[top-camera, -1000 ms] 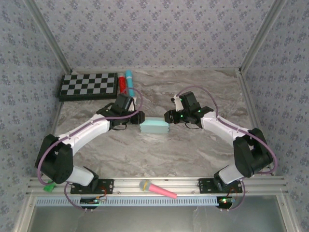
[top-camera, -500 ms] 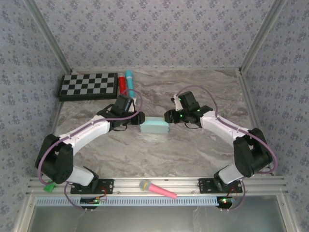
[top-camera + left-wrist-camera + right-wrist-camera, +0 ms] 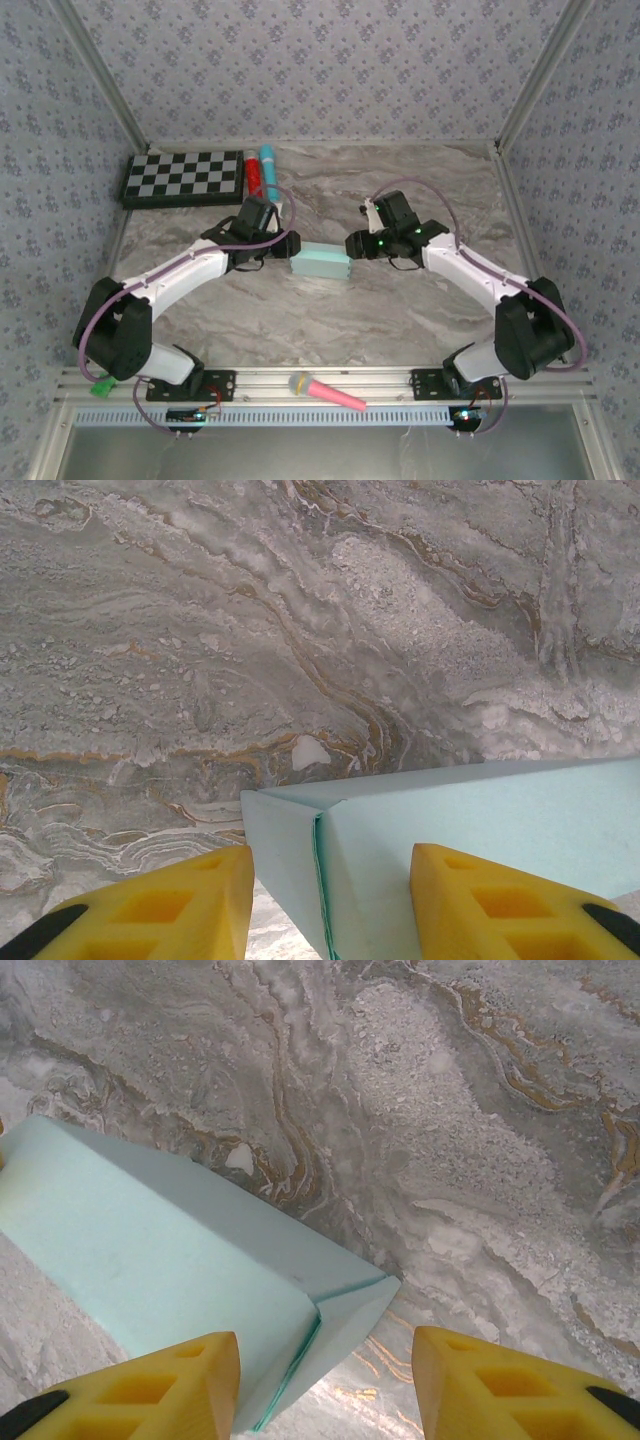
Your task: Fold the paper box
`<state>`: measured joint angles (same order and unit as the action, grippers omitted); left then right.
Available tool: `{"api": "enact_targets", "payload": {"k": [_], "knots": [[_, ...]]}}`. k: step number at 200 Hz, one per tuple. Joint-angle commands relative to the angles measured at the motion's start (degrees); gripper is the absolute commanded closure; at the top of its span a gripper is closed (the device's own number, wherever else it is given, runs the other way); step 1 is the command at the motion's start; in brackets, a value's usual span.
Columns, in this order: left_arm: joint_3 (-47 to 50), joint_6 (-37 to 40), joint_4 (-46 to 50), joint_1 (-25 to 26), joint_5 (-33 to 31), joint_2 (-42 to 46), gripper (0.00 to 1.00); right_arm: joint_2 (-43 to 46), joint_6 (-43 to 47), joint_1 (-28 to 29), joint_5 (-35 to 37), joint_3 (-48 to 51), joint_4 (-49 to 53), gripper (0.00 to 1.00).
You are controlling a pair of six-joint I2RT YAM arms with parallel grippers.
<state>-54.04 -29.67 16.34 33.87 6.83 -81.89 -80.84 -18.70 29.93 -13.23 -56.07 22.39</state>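
The paper box [image 3: 320, 263] lay closed up as 1 small aqua oblong near the middle of the table [image 3: 400, 320], well away from every edge, its long side running roughly parallel to the near edge. Its walls looked like thin card, so I judged it light, easily dented and apt to skid on the smooth marble if pushed from 1 side only. The folded end panels showed a slim seam in both wrist views, and these ends seemed the weakest spots. The better hold would be across the 2 long walls near a corner, where the creases stiffen the card, with gentle pressure.

The left gripper [image 3: 330, 875] sat at the box's left end with its 2 yellow fingers apart and the end corner in the gap. I could not tell whether either finger touched the card, and no clamp showed. The right gripper [image 3: 325, 1360] was at the right end, fingers also apart, with bare marble between the box and 1 finger, so it held nothing.

By count: 1 box, 2 grippers, 1 checkerboard [image 3: 184, 178] at the far left corner, 1 turquoise marker [image 3: 267, 165] and 1 red marker [image 3: 254, 176] just beside it, and 1 pink-and-yellow toy microphone [image 3: 325, 391] on the rail at the near edge.
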Motion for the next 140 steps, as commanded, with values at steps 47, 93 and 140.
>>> {"api": "enact_targets", "payload": {"k": [47, 93, 140], "knots": [[1.48, -0.01, 3.37, 0.94, -1.13, -3.03, 0.55, 3.07, -2.1, -0.02, -6.03, 1.59, 0.23, 0.48], [1.66, 0.13, 3.35, 1.33, -1.39, -3.38, 0.55, 2.24, -3.17, -0.05, -7.51, 3.65, -0.99, 0.48], [2.29, 0.49, 3.43, 1.55, -1.87, -3.13, 0.55, 1.67, -3.88, -0.38, -7.79, 5.49, -1.62, 0.48]]}}
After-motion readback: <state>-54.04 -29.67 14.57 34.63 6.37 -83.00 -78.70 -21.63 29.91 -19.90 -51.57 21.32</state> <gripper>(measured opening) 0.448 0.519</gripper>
